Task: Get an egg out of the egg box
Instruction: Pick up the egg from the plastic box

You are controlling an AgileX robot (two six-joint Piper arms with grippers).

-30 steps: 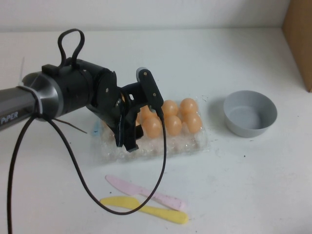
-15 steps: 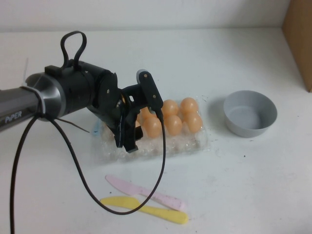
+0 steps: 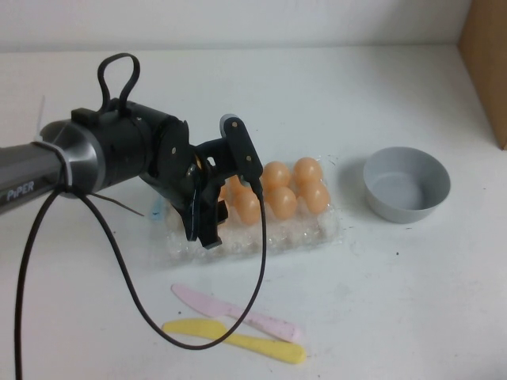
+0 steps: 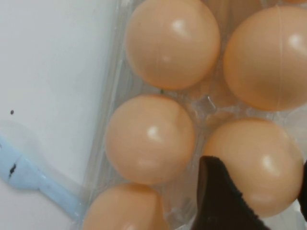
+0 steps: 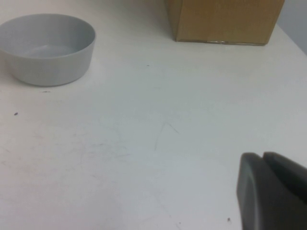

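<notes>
Egg box (image 3: 317,229): clear tray at table centre, my left arm over its 9 o'clock end.
Egg (image 4: 261,165): in its cup, my dark finger (image 4: 218,201) against its side.
Left gripper (image 3: 226,198): down in the box, jaws straddling that egg, part closed, can't tell if gripped.
Right gripper (image 5: 271,191): off the high view, low over bare table, fingers together.
Bowl (image 3: 406,184): grey, 3 o'clock of box.
Knives (image 3: 238,332): pink and yellow, side by side, 6 o'clock of box.
</notes>
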